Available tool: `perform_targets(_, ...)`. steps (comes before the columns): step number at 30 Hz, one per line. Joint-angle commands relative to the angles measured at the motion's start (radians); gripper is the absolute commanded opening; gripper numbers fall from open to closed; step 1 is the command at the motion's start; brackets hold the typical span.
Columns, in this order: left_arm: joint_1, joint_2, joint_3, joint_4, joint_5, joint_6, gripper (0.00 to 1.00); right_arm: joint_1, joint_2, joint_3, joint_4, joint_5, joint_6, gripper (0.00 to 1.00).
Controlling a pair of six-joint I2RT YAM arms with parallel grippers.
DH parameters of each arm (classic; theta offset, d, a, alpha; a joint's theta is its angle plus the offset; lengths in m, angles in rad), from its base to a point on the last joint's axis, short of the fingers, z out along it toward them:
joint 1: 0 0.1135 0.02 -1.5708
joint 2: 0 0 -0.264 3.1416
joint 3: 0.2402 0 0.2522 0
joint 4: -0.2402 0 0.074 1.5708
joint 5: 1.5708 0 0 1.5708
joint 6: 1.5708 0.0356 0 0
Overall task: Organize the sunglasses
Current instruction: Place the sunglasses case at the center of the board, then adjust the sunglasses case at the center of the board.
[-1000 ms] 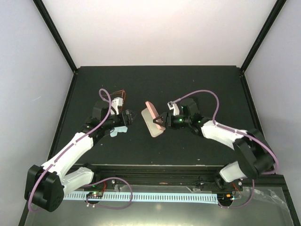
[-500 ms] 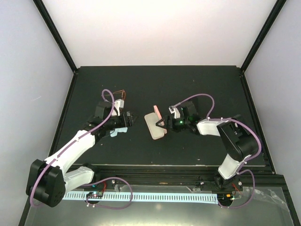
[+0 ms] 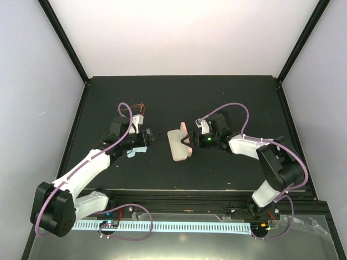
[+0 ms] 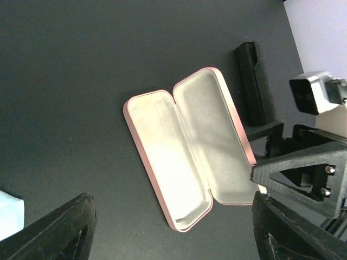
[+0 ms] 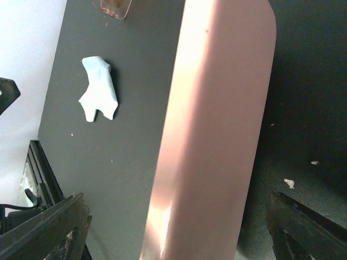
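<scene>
Sunglasses (image 3: 140, 106) near left tool (image 3: 153, 136), apart

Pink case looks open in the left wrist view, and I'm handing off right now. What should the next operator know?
Left gripper: open, empty, facing the pink case.
Right gripper: open, straddling that case's raised lid.
The pink case is open and empty, mid-table. The amber sunglasses lie on the table at the left side, uncased; the red-pink pair is not in view. A black case lies by the right gripper.
Done: pink case open. Left: put both pairs away.
</scene>
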Motion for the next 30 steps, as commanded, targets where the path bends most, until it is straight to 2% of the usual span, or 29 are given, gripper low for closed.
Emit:
perform_targets(1,0.004,-0.002,0.016,-0.023,-0.032,0.022,0.79,0.03,-0.088,0.03,-0.082,0.131,-0.054,0.89)
perform_targets(7,0.005,-0.066,0.018,-0.066,-0.144,0.02,0.78,0.17,-0.287,0.041,-0.167,0.587,-0.022,0.84)
perform_targets(10,0.009,-0.101,0.019,-0.097,-0.213,0.008,0.76,0.259,-0.315,0.079,-0.18,0.689,-0.04,0.81)
perform_targets(14,0.031,-0.14,0.013,-0.14,-0.305,-0.026,0.73,0.371,-0.227,0.152,-0.184,0.686,-0.059,0.75)
perform_targets(19,0.09,-0.206,-0.031,-0.175,-0.376,-0.068,0.69,0.487,-0.024,0.236,-0.16,0.598,-0.032,0.54)
perform_targets(22,0.135,-0.254,-0.055,-0.184,-0.376,-0.07,0.68,0.543,0.079,0.268,-0.129,0.575,-0.001,0.48)
perform_targets(26,0.168,-0.286,-0.062,-0.2,-0.37,-0.062,0.68,0.562,0.188,0.297,-0.143,0.611,0.046,0.46)
perform_targets(30,0.181,-0.277,-0.07,-0.195,-0.351,-0.062,0.69,0.56,0.227,0.306,-0.211,0.736,0.078,0.46)
